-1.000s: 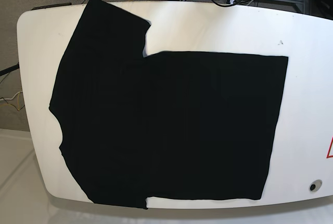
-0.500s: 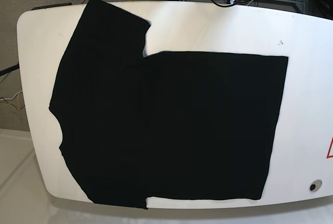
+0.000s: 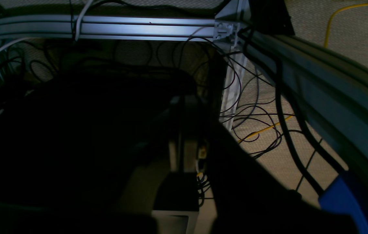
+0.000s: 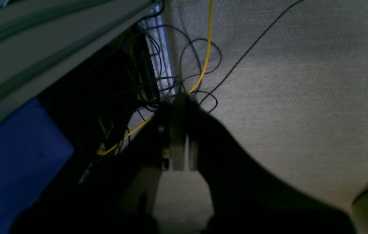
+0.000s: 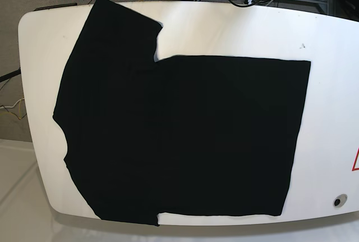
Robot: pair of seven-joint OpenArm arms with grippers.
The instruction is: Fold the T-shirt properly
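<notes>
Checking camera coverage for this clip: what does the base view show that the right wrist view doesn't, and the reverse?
Only the base view shows the T-shirt, spread flat on the white table, sleeves at the left end; both pincers appear there at the top edge. Only the right wrist view shows the right pincer up close, shut and empty, hanging over grey carpet with a yellow cable and a blue panel. Both views catch tangled cables off the table; neither shows an arm at the shirt.
</notes>
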